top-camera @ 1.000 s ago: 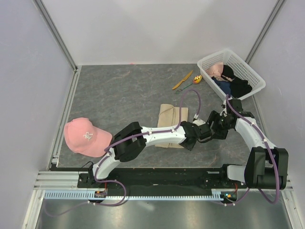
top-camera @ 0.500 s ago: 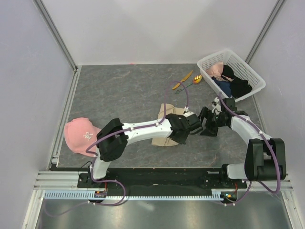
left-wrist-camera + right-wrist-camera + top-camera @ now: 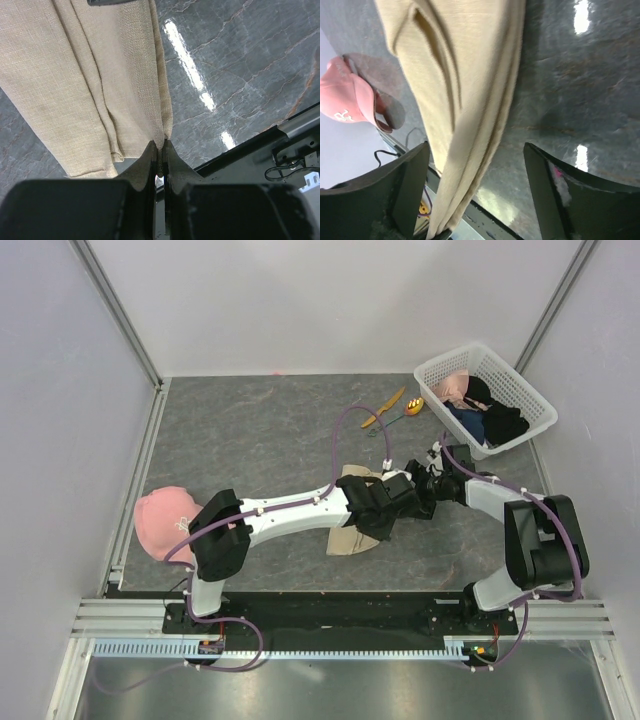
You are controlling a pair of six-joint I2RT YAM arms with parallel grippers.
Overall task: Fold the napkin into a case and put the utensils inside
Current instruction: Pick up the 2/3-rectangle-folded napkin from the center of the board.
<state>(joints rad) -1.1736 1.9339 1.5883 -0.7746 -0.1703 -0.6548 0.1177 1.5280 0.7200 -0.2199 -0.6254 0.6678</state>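
Top external view: hard to make out most of the napkin, covered mid-table by the left arm, with only a tan strip above the forearm and a corner below it peeking out. Impossible to tell either set of fingers apart there, where the two wrists meet.

From the left wrist: left gripper pinched nearly closed on a thin bunched edge of the cloth, over the grey marbled table.

From the right wrist: right gripper spread wide, cloth running between the fingers ungripped, far end cut off by the frame.

Plain beige weave, gathered into long lengthwise folds, layers doubled.

Well apart, beside the white basket: orange knife and spoon, bare on the table.
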